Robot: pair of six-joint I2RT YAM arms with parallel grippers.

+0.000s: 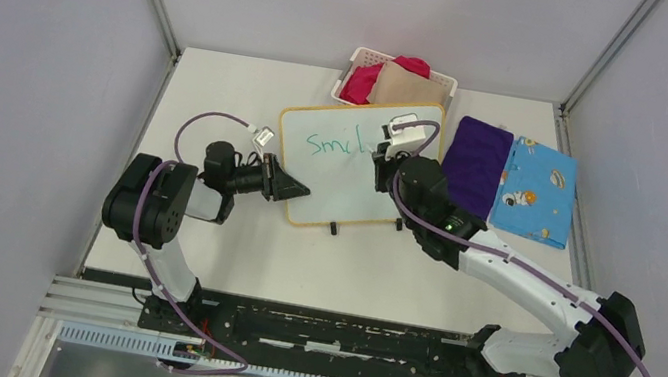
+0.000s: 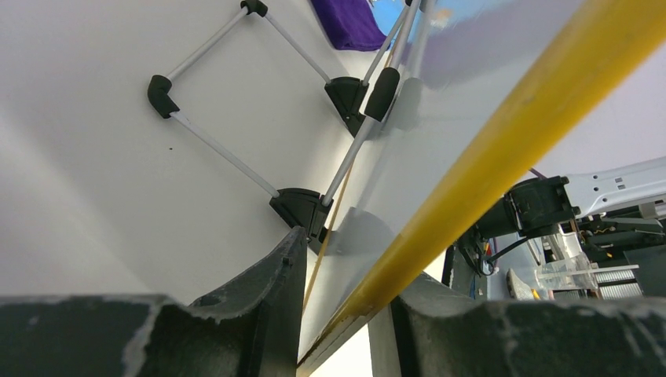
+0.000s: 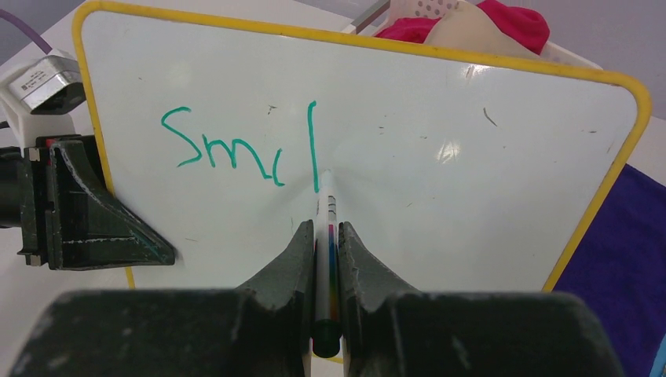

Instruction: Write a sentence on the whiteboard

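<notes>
The whiteboard [image 1: 349,196] with its yellow frame stands tilted at mid-table. Green letters of the sentence [image 3: 228,149] read "Smi" plus a tall stroke; in the top view the sentence [image 1: 332,145] is just left of my right gripper. My right gripper [image 3: 323,228] is shut on a white marker [image 3: 330,209] with a coloured stripe, its tip touching the whiteboard [image 3: 471,196] at the foot of that stroke. My left gripper [image 1: 295,187] is closing on the board's left edge. The yellow frame of the whiteboard [image 2: 503,133] runs between the left gripper's [image 2: 353,259] fingers.
A white basket [image 1: 360,59] holding pink and beige cloth sits behind the board. A purple cloth [image 1: 476,160] and a blue patterned cloth [image 1: 537,190] lie to the right. The board's wire stand [image 2: 228,157] and black feet [image 1: 334,229] rest on the table.
</notes>
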